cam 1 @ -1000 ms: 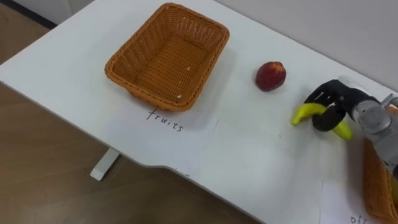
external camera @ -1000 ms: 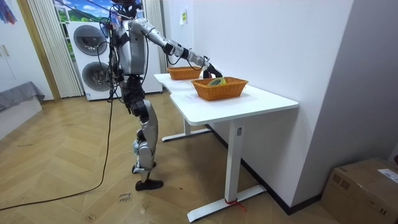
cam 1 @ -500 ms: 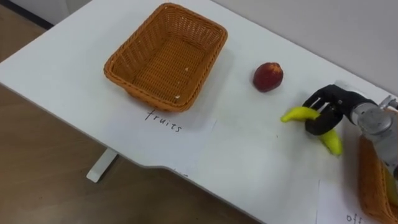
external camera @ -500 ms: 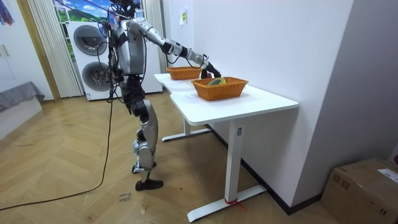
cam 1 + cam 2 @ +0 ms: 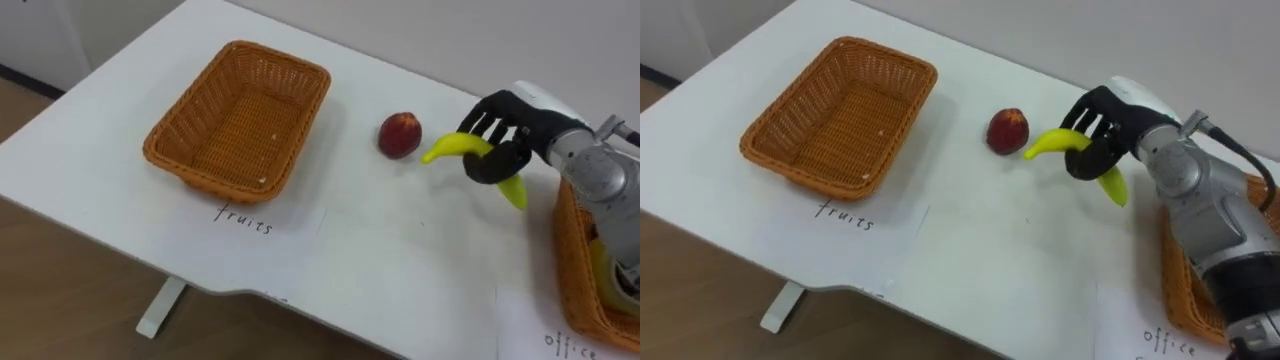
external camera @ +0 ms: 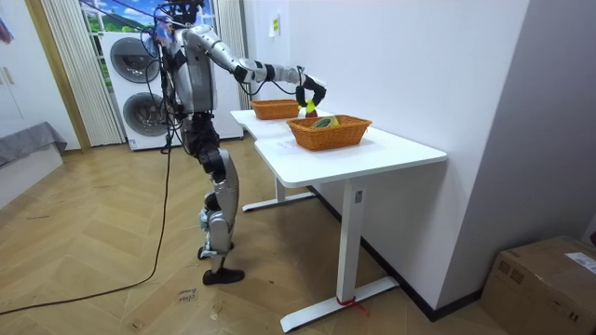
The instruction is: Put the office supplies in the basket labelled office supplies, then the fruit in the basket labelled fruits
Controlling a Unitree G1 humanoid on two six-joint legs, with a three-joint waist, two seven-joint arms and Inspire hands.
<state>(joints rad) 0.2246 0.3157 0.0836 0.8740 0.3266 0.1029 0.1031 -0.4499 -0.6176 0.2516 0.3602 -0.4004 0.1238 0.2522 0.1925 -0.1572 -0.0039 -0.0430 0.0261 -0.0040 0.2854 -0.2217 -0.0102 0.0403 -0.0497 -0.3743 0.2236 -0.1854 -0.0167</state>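
A wicker basket sits at the upper left on the white table, with a paper sheet just in front of it. Right of centre a red fruit lies on the table. Just right of that, the right hand has its fingers curled round a banana, held clear of the tabletop. A second basket is at the lower right edge. In the room view the robot stands at the table's side, its right arm stretched out over the table.
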